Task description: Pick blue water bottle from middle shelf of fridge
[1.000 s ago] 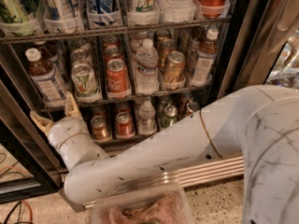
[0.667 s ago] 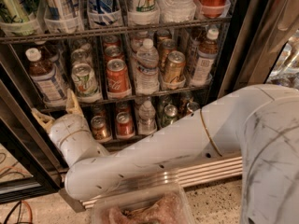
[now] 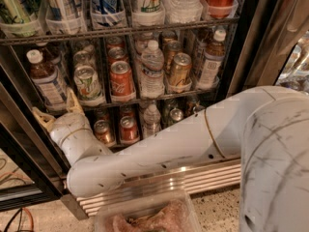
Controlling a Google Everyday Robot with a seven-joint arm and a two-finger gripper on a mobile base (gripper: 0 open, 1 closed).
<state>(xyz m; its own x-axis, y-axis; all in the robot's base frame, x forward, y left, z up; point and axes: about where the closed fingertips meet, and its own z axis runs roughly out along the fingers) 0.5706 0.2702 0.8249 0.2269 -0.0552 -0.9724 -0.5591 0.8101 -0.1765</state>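
Speckled stone floor (image 3: 219, 210) is seen at the bottom, and behind it the tall fridge with black door frames (image 3: 245, 42) is found with its front open. A shiny ribbed steel base (image 3: 203, 175) is seen under the racks.

The middle shelf, a dark metal wire rack (image 3: 159, 96), is fitted with clear plastic trays in rows. At its far left end the blue water bottle (image 3: 43, 76) is stood upright. It is a small plastic bottle filled with brown drink, topped with a white screw cap and wrapped in a pale blue-white label. Beside it a round green-white can (image 3: 87, 82), a red can (image 3: 121, 79), a clear ribbed water bottle (image 3: 152, 69) and a gold can (image 3: 179, 69) are lined up. A second brown bottle with a white cap (image 3: 210, 59) is kept at the right end. On the rack below, short cans (image 3: 128, 128) are packed.

A thick, smooth white arm (image 3: 169, 149) is stretched across from the right. The gripper (image 3: 53, 103) is held at the left front edge of the middle shelf, just below the blue water bottle. Its two tan fingers (image 3: 72, 100) are spread wide apart in a V, and nothing is held between them. Whether the shelf is touched cannot be told.

A clear plastic box (image 3: 104, 216) is seen at the bottom edge.
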